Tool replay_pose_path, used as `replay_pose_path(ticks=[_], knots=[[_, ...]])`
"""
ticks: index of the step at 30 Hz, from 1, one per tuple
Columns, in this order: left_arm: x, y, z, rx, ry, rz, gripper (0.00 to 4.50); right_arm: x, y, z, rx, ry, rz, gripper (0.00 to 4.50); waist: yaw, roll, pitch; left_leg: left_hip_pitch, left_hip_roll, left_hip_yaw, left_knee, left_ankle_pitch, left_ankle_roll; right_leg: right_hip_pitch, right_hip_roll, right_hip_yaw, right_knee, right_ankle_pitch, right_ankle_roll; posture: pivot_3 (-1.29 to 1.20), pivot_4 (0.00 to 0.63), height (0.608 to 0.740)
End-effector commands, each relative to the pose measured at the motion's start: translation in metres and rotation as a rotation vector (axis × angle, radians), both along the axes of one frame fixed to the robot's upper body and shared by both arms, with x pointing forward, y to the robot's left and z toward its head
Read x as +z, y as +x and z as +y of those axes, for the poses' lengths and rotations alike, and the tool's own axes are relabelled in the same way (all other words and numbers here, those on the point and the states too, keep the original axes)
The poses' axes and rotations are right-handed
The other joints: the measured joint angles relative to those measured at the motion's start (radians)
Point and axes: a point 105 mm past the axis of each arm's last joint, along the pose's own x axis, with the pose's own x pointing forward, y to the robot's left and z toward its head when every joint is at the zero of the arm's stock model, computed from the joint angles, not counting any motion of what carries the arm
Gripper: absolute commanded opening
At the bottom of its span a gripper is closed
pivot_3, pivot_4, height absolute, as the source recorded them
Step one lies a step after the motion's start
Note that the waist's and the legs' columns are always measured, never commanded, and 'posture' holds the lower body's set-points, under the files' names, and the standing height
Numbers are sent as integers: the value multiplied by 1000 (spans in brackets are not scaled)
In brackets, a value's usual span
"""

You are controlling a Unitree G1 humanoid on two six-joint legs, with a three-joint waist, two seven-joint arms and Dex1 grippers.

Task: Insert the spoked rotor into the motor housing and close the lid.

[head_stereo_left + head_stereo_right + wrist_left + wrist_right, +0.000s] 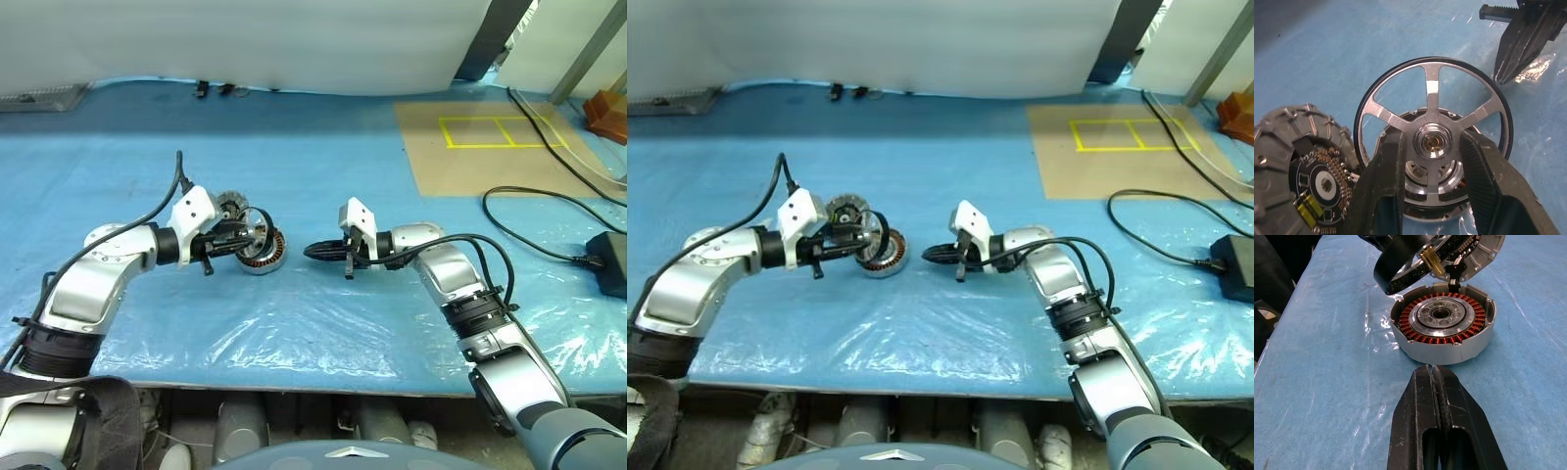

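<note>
Left claw [1432, 147] clamped on spoked rotor [1433, 105] hub, held tilted above motor housing [1444, 322]; right claw [1434, 377] closed, empty, near housing on worktop [323, 166].

Two arms of rounded silver-grey shells joined by black ribbed collars. Each wrist carries a white angular camera block. The left gripper [247, 238] and right gripper [312, 252] have long black tapering fingers [1415, 431] with ridged inner faces. Black cables loop loosely along both forearms.
</note>
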Motion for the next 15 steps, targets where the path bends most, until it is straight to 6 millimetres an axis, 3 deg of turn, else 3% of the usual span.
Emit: replay_pose_path(ticks=[1, 15], knots=[[7, 4, -1, -1, 24, -38, 1290, 12, -1, 2, 4, 35, -36, 0, -1, 0, 0, -1, 0, 0, 0, 0, 0, 0, 0, 0, 0, 0, 0, 0, 150, 740], [-10, 2, 0, 1, 97, 5, 1290, 12, 0, -3, -18, 27, -37, 0, -1, 0, 0, -2, 0, -3, 0, 0, 0, 0, 0, -1, 0, 0, 0, 0, 150, 740]])
